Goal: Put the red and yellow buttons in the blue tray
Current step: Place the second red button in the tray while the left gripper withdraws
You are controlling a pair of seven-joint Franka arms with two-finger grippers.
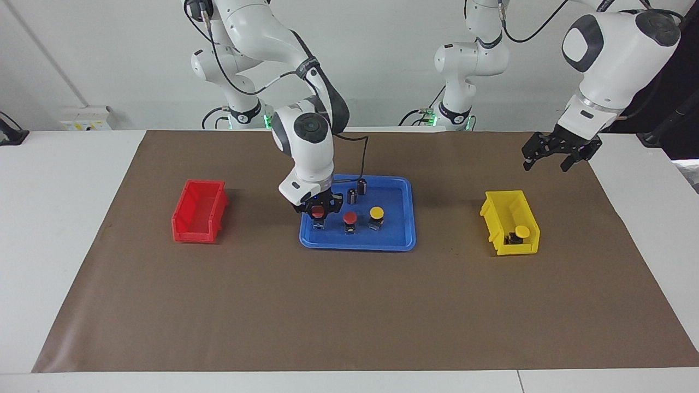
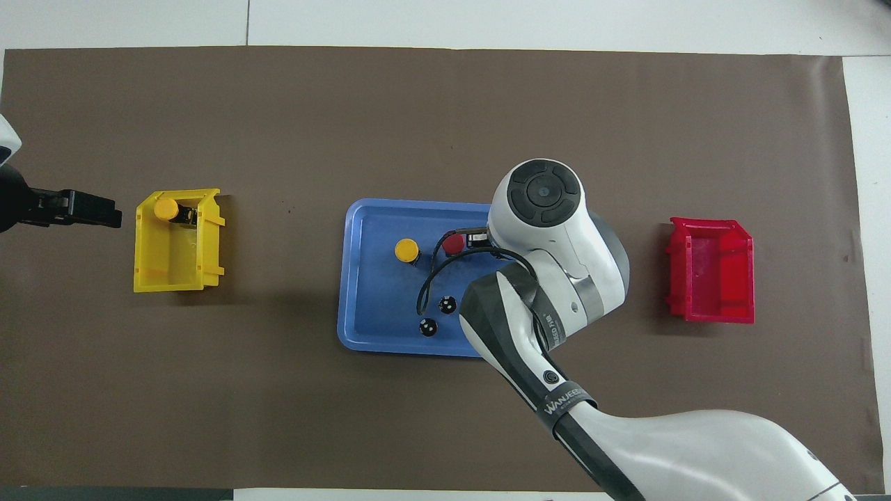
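Right arm (image 2: 550, 278): hides its claw, the held red button, and the blue tray's (image 2: 362, 278) corner under it, in the overhead view. Left arm: cut off at edge.

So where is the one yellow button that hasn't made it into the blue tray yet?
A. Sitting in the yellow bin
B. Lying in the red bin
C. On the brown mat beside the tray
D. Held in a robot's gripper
A: a yellow-capped button sits inside the yellow bin, at the end farther from the robots, while the other yellow button already stands in the blue tray.
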